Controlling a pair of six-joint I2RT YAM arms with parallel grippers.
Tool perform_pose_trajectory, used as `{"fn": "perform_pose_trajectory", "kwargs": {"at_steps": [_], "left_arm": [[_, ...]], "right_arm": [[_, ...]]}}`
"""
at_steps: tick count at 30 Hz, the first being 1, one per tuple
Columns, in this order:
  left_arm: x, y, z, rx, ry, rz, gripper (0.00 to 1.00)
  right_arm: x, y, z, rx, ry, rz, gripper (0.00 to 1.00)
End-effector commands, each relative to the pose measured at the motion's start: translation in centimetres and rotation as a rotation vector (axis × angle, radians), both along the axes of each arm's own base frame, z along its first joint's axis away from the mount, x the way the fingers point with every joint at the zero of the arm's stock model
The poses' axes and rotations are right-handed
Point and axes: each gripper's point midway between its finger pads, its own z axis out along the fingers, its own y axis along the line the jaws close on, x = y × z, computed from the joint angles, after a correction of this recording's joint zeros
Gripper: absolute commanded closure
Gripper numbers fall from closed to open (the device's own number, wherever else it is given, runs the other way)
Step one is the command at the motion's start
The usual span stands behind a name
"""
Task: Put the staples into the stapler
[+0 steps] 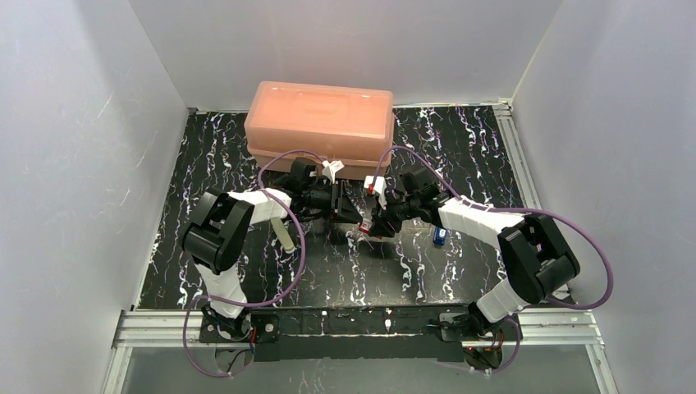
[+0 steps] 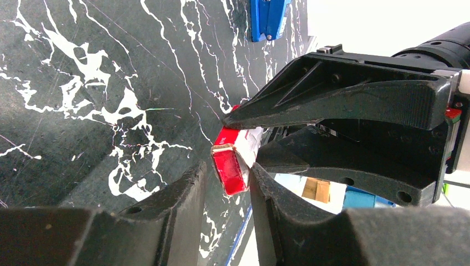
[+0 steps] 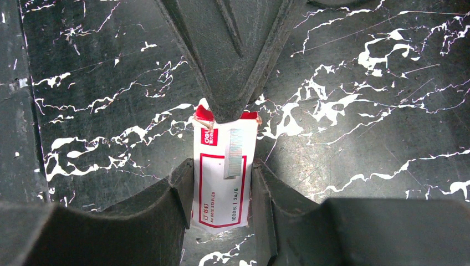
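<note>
A black counter (image 1: 468, 139) veined with white sits inside three plain white walls (image 1: 74, 164). One pink lidded bin (image 1: 318, 123) stands at the back. One blue stapler (image 1: 441, 235) lies to the right and one pale oblong item (image 1: 285, 236) to the left. Two hands meet mid-counter. The right hand (image 3: 221, 166) grips the one red-and-white staples box (image 3: 224, 191) by its sides. The left hand (image 2: 227, 169), narrowed, flanks the box's end; contact is unclear.

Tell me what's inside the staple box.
Nothing inside shows. The staple box, held by the right claw, has its far end covered by the left claw; cardboard hides the rest.
</note>
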Motion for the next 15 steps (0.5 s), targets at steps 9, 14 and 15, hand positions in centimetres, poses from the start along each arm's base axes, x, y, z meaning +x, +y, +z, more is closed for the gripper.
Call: {"fn": "perform_pose_trajectory", "kwargs": {"at_steps": [9, 14, 15], "left_arm": [[-0.56, 0.84, 0.18, -0.040, 0.009, 0.002, 0.71], [-0.40, 0.71, 0.20, -0.042, 0.021, 0.005, 0.71], [-0.31, 0.67, 0.16, -0.042, 0.025, 0.007, 0.71]], "right_arm": [[0.01, 0.22, 0.95, 0.019, -0.049, 0.027, 0.75], [0.07, 0.25, 1.06, 0.021, -0.048, 0.027, 0.75], [0.04, 0.30, 1.04, 0.021, -0.048, 0.029, 0.75]]}}
